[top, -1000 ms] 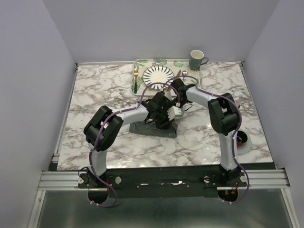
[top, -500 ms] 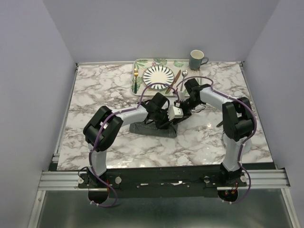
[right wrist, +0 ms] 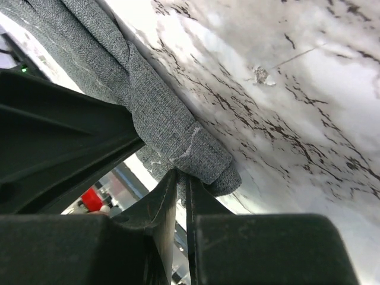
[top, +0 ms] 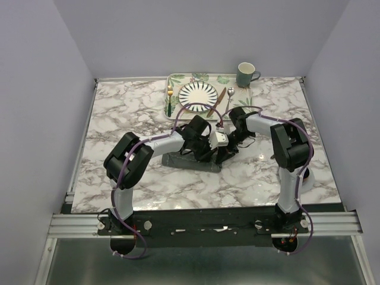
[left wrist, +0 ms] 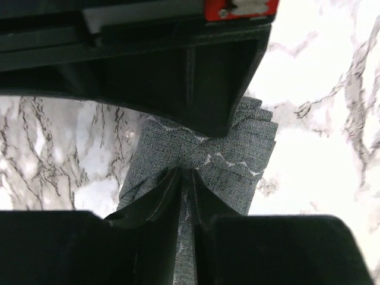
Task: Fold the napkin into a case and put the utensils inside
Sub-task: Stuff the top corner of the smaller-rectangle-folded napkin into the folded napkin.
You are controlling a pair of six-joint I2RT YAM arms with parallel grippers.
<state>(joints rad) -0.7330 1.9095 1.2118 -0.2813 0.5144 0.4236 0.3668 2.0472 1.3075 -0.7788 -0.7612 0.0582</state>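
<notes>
The napkin (top: 191, 161) lies folded into a narrow strip in the middle of the table (top: 130, 113), in front of the tray (top: 178, 78). The left gripper (left wrist: 185, 178) is clenched on a pleat of it, jaws almost meeting with cloth between. The right gripper (right wrist: 180, 181), just beside the left one, pinches the napkin's rolled end. On the tray, the fork (top: 170, 100) lies left of the plate (top: 198, 94), and the knife (top: 217, 101) and spoon (top: 229, 97) lie right of it. A mug (top: 245, 75) stands by the tray's far right corner
</notes>
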